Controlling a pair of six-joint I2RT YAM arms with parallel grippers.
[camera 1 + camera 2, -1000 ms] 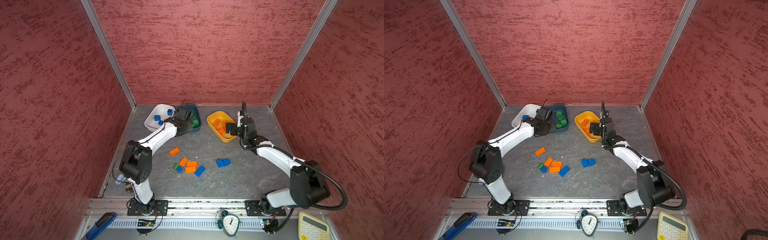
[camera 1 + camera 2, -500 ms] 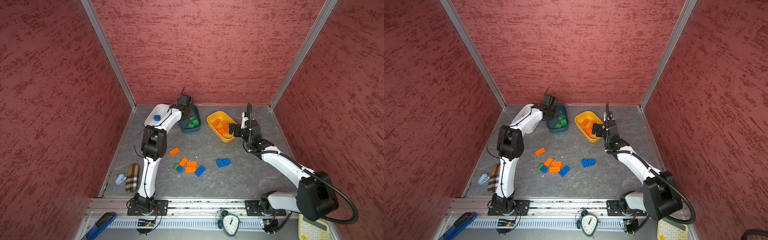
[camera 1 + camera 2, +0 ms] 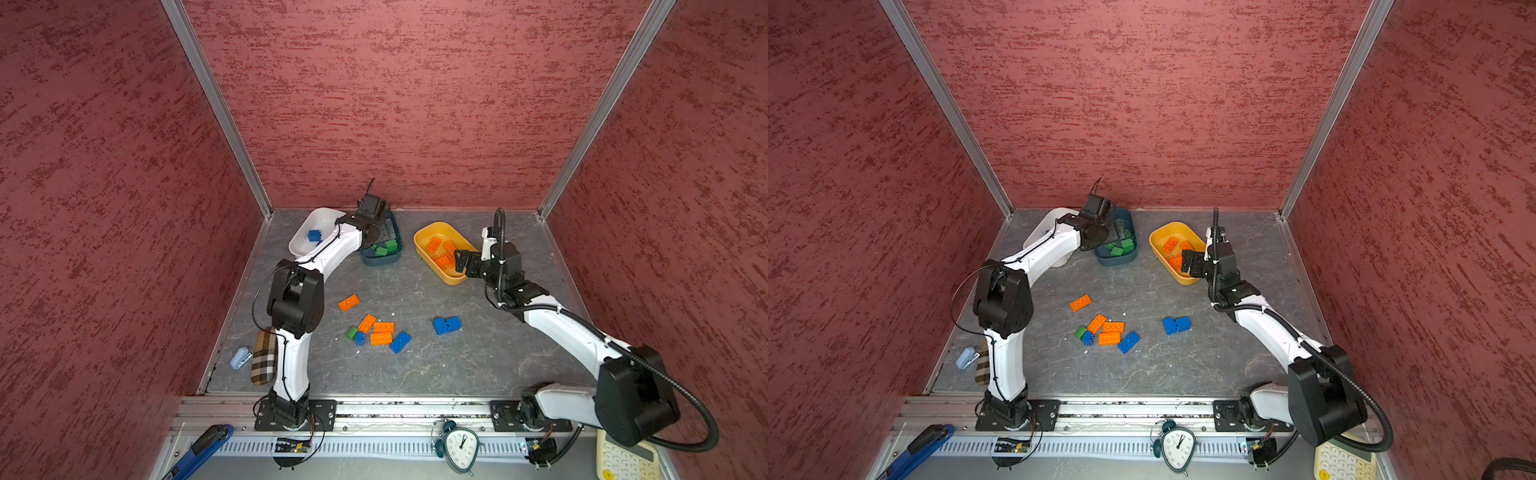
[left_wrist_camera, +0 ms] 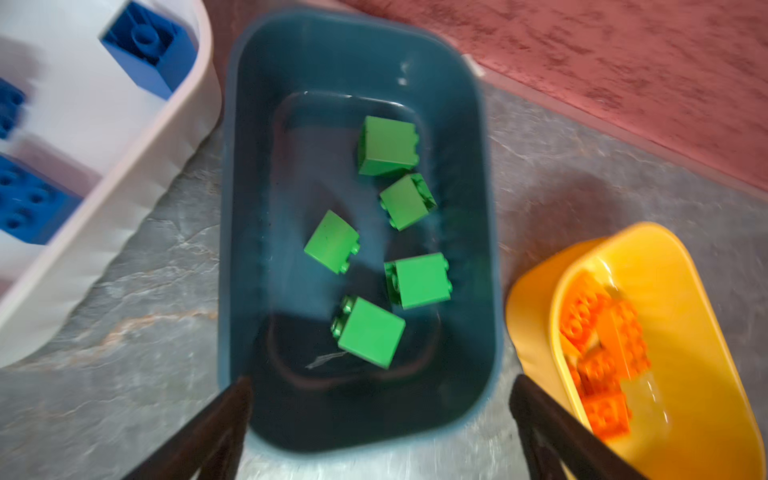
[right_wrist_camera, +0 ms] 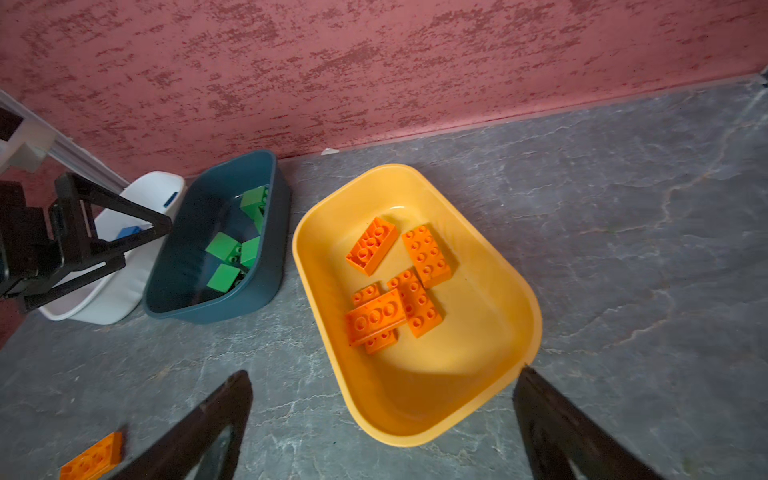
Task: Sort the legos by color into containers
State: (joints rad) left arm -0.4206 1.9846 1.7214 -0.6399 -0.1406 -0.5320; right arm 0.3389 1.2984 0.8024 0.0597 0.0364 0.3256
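A: Wide open on the left gripper point(image 4: 380, 382), nothing held, hovering above the dark teal tub point(image 4: 253, 187) with five green legos point(image 4: 388, 145) inside.

B: Same on the right gripper point(image 5: 384, 374): spread apart, empty, above the yellow tub point(image 5: 490, 324) of orange legos point(image 5: 376, 316).

A: Blue legos point(image 4: 149, 45) in the white tub point(image 4: 124, 166), just beside the teal; all three along the back edge of the desk point(image 3: 457, 374).

B: Mid-desk, loose legos point(image 3: 382, 328) lying unsorted: orange, blue, one green.

glossy plastic yellow tub point(image 5: 490, 332); rough wall point(image 5: 374, 62)
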